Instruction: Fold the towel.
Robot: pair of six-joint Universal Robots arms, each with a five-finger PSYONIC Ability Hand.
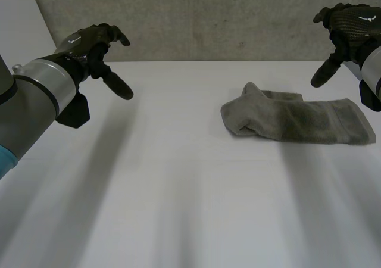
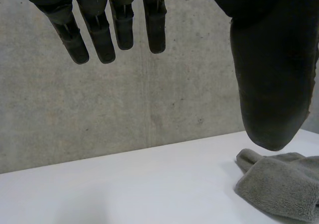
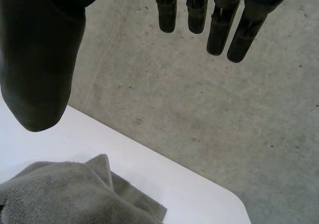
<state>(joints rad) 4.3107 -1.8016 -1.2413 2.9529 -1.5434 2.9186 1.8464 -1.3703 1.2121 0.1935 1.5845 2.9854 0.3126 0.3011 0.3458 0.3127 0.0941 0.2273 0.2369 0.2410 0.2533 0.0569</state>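
Note:
A grey-green towel (image 1: 294,120) lies bunched in a long strip on the right half of the white table (image 1: 166,178), one corner sticking up at its left end. My left hand (image 1: 95,50) hovers above the table's far left, well apart from the towel, fingers (image 2: 102,32) straight and empty. In the left wrist view the towel's end (image 2: 281,184) lies below the thumb. My right hand (image 1: 348,27) hangs above the towel's right end, open, holding nothing, its fingers (image 3: 219,27) straight. The towel (image 3: 75,194) lies below its thumb in the right wrist view.
A concrete wall (image 1: 208,18) stands behind the table's far edge. The table's right far corner (image 3: 234,204) lies just beyond the towel. Bare tabletop spreads across the left and front.

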